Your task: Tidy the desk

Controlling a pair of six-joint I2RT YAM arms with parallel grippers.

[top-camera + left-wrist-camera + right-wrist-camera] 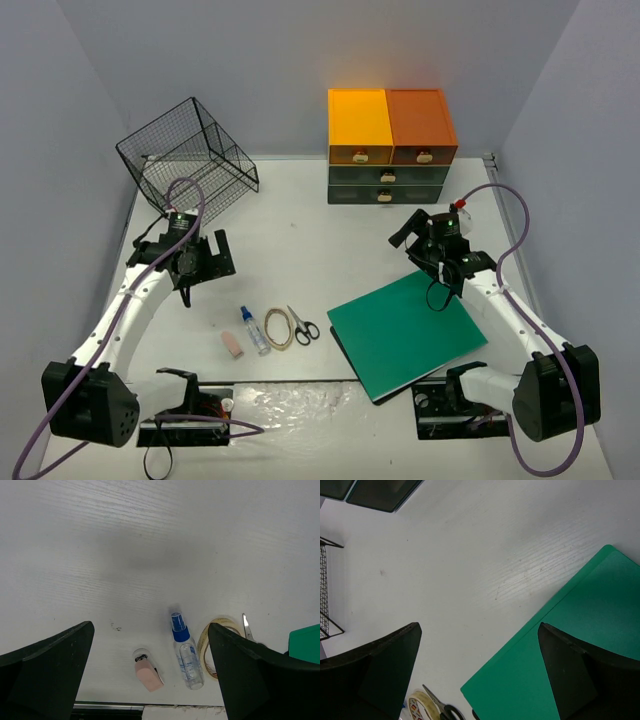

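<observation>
The desk [300, 230], a wide, flat, matte white rectangular tabletop, fills the space between the two arms and the back wall and bears everything else; the left gripper [205, 268] hangs above its left half with jaws spread wide and nothing between them, and its wrist view shows the eraser, the spray bottle and the tape roll on the white surface below the gap; the right gripper [425, 238] hangs above the right half, likewise spread wide and grasping nothing; a black wire-mesh basket [190, 155] sits tilted at the far left corner; a drawer unit with one yellow-orange and one darker orange top compartment over two dark drawers [390, 145] stands against the back wall, right of centre; a flat green rectangular folder [405, 335] lies askew on the near right part, just beside and below the right gripper; near the front, left of the folder, four small things lie in a row, close together: a pale pink block-shaped eraser [232, 346], a small clear spray bottle with a blue cap [254, 330], a beige roll of tape [279, 328] lying flat just beside the bottle, and black-handled scissors [303, 325] next to the roll.
</observation>
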